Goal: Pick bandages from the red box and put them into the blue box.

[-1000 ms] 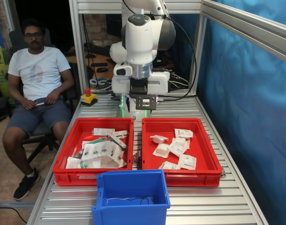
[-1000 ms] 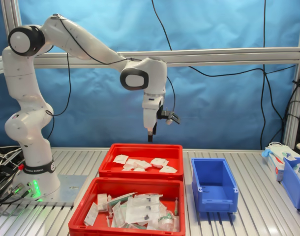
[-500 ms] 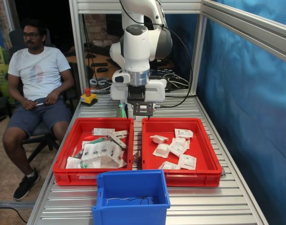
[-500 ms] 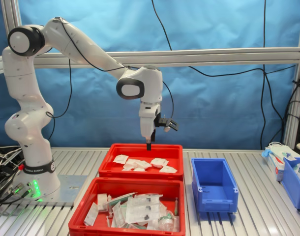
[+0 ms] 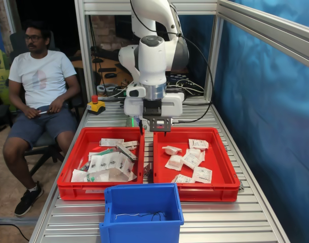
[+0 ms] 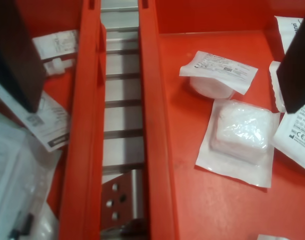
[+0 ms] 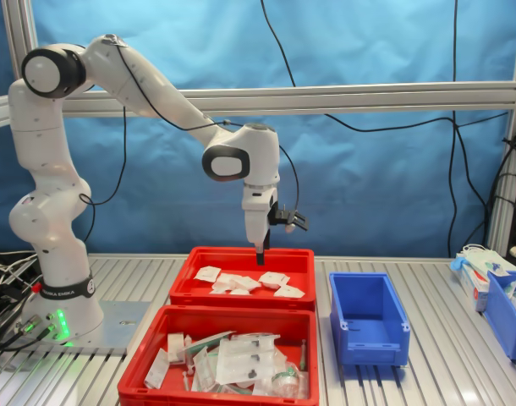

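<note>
The red box (image 5: 205, 190) (image 7: 216, 252) holds several white bandages (image 5: 191, 159) (image 7: 241, 282). In the wrist view two puffy bandages (image 6: 240, 137) lie on its red floor (image 6: 182, 125). My gripper (image 5: 153, 129) (image 7: 260, 254) (image 6: 160, 107) hangs open and empty well above the gap between the two red trays, near their far end in the first exterior view. One of its dark fingers (image 6: 15, 55) is over the strip tray, the other over the red box. The blue box (image 5: 142, 205) (image 7: 368, 317) looks empty apart from a thin dark wire.
A second red tray (image 5: 101, 190) (image 7: 216, 315) heaped with long strips sits beside the red box. A man (image 5: 40, 86) sits at the first exterior view's left, behind a red stop button (image 5: 95, 104). Another blue bin (image 7: 507, 313) stands at the second exterior view's right.
The arm has come down, bringing the open gripper a little lower, still well above the trays. Nothing in the boxes has moved.
</note>
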`<act>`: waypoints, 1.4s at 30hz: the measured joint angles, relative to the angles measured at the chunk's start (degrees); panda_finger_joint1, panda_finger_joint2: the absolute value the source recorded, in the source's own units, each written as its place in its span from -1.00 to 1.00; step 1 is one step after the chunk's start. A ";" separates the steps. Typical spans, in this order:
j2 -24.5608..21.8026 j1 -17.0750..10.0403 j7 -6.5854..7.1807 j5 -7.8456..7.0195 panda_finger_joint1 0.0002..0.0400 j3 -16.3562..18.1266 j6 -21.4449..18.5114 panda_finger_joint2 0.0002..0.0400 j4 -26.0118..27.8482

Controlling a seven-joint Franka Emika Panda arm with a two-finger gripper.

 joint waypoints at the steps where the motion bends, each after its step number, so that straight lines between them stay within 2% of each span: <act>1: 0.22 0.25 0.00 0.00 1.00 0.00 0.10 1.00 -0.04; 16: 2.23 5.54 0.00 0.00 1.00 0.11 2.91 1.00 -0.82; 32: 2.25 8.75 0.00 0.00 1.00 0.23 3.71 1.00 -0.83; 42: 2.25 9.62 0.00 0.00 1.00 0.59 3.81 1.00 -0.83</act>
